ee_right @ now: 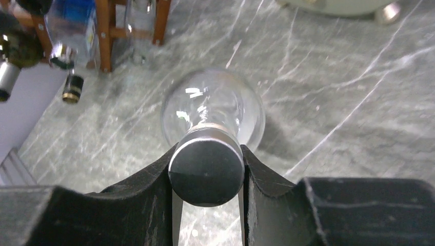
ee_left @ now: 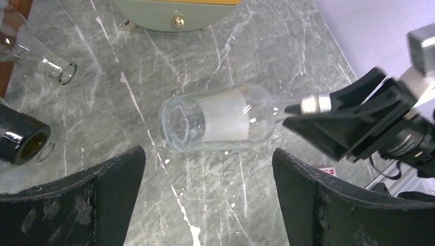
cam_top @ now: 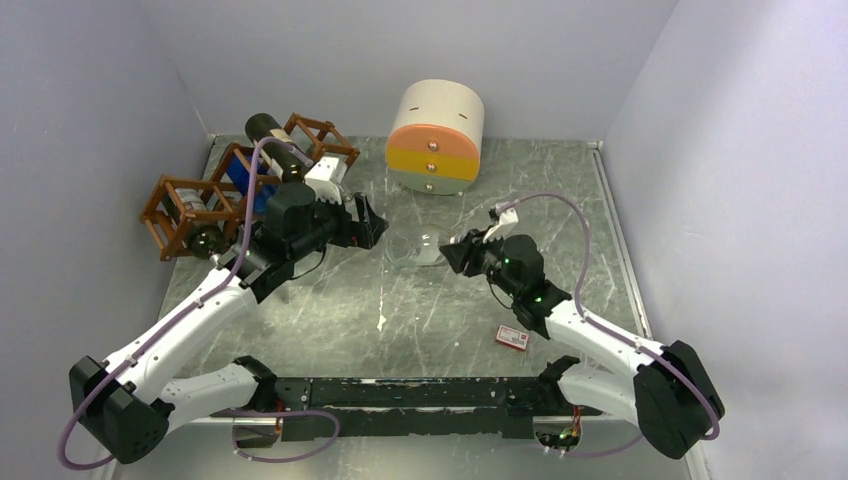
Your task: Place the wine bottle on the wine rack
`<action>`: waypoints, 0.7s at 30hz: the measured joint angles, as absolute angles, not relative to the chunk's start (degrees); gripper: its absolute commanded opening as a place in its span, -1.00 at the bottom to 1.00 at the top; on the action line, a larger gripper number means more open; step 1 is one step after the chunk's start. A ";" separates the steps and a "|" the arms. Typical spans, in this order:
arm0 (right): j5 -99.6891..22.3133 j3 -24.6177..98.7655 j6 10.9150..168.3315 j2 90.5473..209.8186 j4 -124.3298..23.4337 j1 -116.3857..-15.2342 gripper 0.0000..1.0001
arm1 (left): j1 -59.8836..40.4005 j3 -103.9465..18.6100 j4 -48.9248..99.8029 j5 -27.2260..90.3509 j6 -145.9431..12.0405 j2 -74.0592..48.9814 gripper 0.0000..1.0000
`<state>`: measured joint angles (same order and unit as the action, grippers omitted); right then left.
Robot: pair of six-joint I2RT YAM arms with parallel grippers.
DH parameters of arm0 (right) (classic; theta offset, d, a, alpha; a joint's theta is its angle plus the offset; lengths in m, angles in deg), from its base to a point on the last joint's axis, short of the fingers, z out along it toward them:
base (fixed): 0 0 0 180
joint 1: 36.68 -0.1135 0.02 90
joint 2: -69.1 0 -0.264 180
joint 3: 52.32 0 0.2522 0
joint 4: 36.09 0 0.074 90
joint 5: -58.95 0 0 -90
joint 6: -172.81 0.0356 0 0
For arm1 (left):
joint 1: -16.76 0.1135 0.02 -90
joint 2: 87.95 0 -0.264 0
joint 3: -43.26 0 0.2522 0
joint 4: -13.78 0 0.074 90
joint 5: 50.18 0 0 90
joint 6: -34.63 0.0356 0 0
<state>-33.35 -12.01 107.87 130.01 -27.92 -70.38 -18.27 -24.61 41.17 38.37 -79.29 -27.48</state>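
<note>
The wine bottle [cam_top: 415, 248] is clear glass with a white label and a silver cap. It lies horizontal at the middle of the table, its base toward the left arm. My right gripper [ee_right: 206, 154] is shut on its capped neck, and the round body [ee_right: 213, 107] stretches away from the fingers. Whether the bottle rests on the table or hangs just above it I cannot tell. My left gripper [ee_left: 208, 152] is open, its fingers apart just short of the bottle's base [ee_left: 179, 123], touching nothing. The reddish-brown wine rack [cam_top: 200, 200] stands at the far left, behind the left gripper [cam_top: 370, 225].
The rack holds a dark bottle [cam_top: 265, 128], a blue one [cam_top: 245, 175] and another dark one [cam_top: 205, 240]; their necks [ee_left: 23, 141] stick out toward the table. A round cream-and-orange drawer cabinet [cam_top: 436, 138] stands at the back. A small red-and-white card [cam_top: 513, 338] lies near the right arm.
</note>
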 measured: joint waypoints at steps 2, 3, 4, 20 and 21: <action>-34.51 -13.96 107.71 129.94 -26.89 -71.07 -1.00 | -18.27 -25.63 41.50 38.65 -79.34 -27.39 0.95; -34.97 -14.73 107.61 130.01 -26.94 -71.51 -1.00 | -18.27 -25.92 41.56 38.74 -79.38 -27.39 0.95; -35.32 -15.45 107.50 130.09 -27.18 -72.04 -1.00 | -18.27 -26.18 41.56 38.76 -79.43 -27.41 0.95; -36.46 -10.75 105.24 136.67 -38.65 -74.55 -1.00 | -18.27 -26.33 43.71 38.76 -81.13 -27.39 0.95; -36.41 -10.09 105.00 138.03 -39.15 -74.94 -1.00 | -18.27 -26.35 43.71 38.81 -81.17 -27.39 0.95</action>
